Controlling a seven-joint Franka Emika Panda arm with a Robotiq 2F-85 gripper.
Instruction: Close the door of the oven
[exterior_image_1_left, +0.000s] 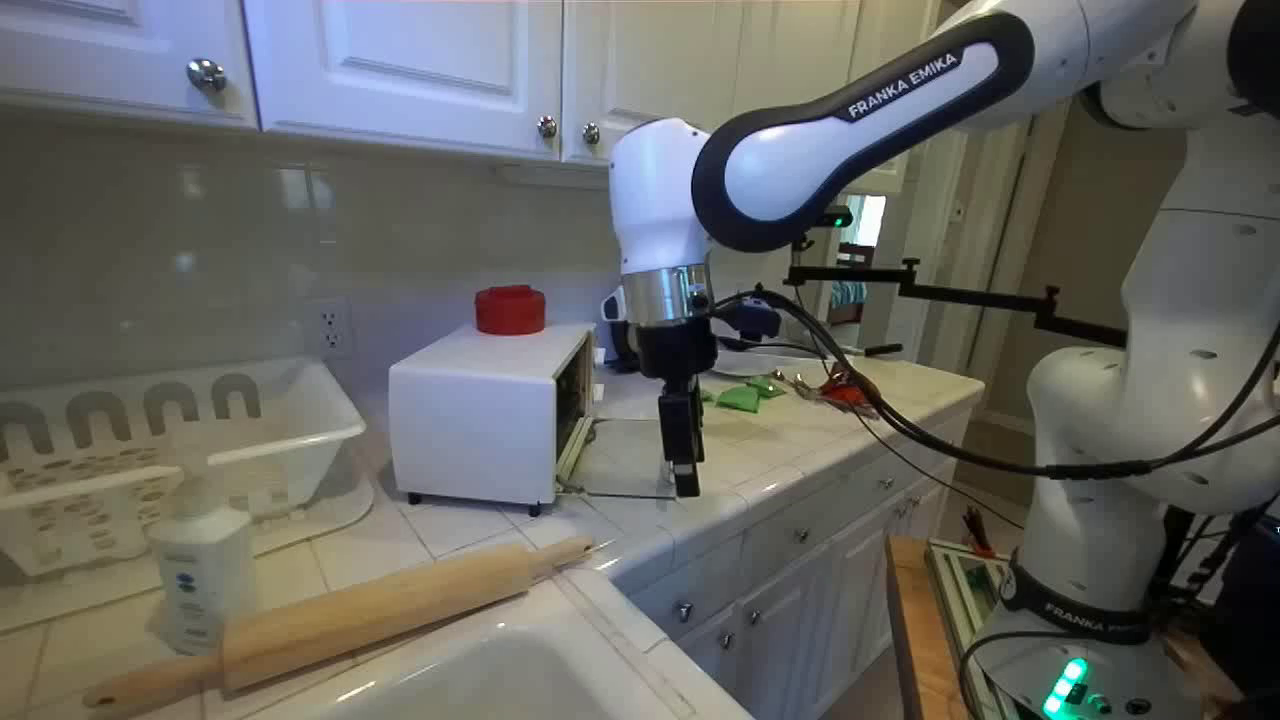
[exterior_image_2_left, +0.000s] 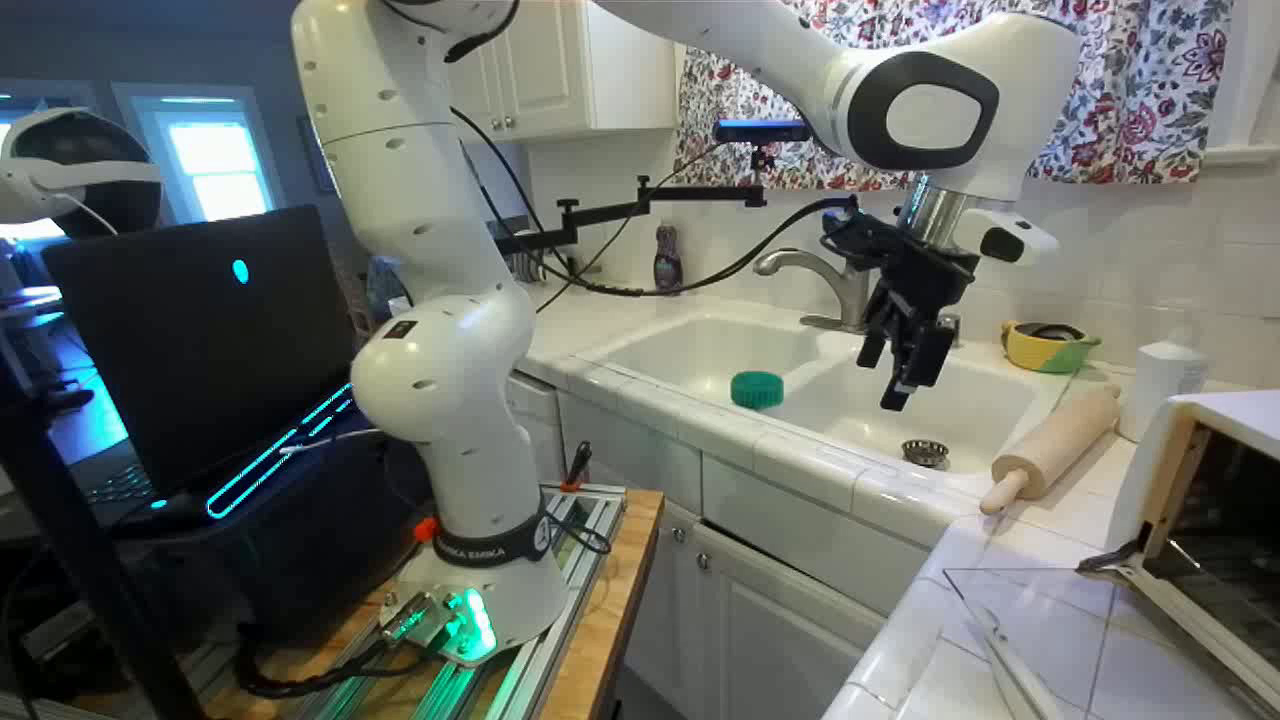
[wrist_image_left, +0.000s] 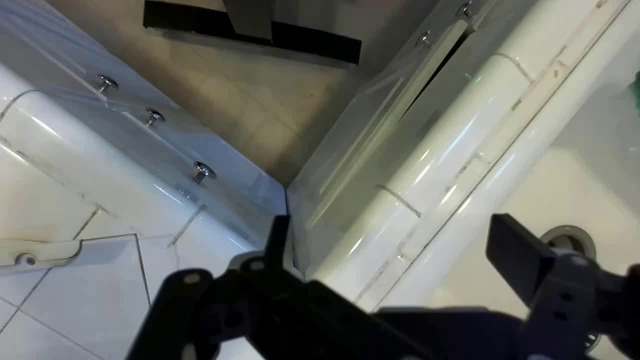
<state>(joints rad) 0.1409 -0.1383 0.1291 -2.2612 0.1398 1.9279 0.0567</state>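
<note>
The oven (exterior_image_1_left: 475, 430) is a small white box on the counter; its dark open front (exterior_image_2_left: 1235, 510) shows in an exterior view. The door (exterior_image_1_left: 625, 458) is a thin see-through panel with a dark edge, lowered flat outward from the oven. It also shows in an exterior view (exterior_image_2_left: 1060, 612) and at the left of the wrist view (wrist_image_left: 107, 270). My gripper (exterior_image_1_left: 683, 478) points down, open and empty. In an exterior view the gripper (exterior_image_2_left: 908, 365) appears above the sink side, apart from the door. In the wrist view the fingers (wrist_image_left: 395, 245) are wide apart over the counter edge and sink.
A rolling pin (exterior_image_1_left: 375, 615) and a white bottle (exterior_image_1_left: 203, 570) lie and stand beside the sink (exterior_image_2_left: 860, 420). A white dish rack (exterior_image_1_left: 300, 430) stands beside the oven. A red container (exterior_image_1_left: 510, 310) sits on the oven. Green packets (exterior_image_1_left: 740, 397) lie farther along the counter.
</note>
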